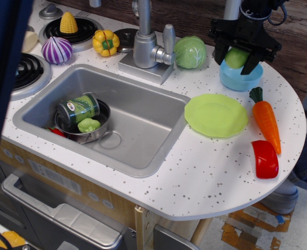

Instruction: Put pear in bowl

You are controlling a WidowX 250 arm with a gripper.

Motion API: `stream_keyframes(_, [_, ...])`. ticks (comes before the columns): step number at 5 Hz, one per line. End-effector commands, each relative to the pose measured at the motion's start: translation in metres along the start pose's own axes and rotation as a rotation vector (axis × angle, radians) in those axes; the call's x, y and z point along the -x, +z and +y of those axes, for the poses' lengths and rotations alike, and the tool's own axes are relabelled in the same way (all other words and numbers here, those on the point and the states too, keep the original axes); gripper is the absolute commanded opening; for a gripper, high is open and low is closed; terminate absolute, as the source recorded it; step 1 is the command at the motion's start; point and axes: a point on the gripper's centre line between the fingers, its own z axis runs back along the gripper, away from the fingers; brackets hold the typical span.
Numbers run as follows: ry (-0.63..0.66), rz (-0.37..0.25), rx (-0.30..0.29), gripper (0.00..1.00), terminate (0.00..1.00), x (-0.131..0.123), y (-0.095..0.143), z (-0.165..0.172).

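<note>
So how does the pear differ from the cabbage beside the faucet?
The pear is smaller and smooth; the cabbage is larger, with leaf veins. The pear is deeper yellow-green; the cabbage is paler green. The pear sits between the tool's fingers over the bowl; the cabbage rests free on the counter. Both are green.

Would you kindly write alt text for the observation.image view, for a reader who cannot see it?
A black robot gripper holds a yellow-green toy pear just above a light-blue bowl at the back right of a speckled toy kitchen counter. Nearby lie a cabbage, a lime-green plate, a carrot and a red pepper piece; the sink holds a pot with a can.
</note>
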Motion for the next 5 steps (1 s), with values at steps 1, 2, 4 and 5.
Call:
stream_keyframes(1, [-0.034,-0.114,0.03,0.0,0.0,-0.0326,0.003,0.0152])
stream_keyframes(2, [-0.056,-0.134,0.032,1.0,0.0,-0.0359,-0.0009,0.0142])
stream_keyframes(4, [-0.056,-0.134,0.032,1.0,0.0,-0.0359,-0.0009,0.0142])
stream_keyframes(5, [-0.056,-0.134,0.032,1.0,1.0,-0.0359,-0.0009,0.0142])
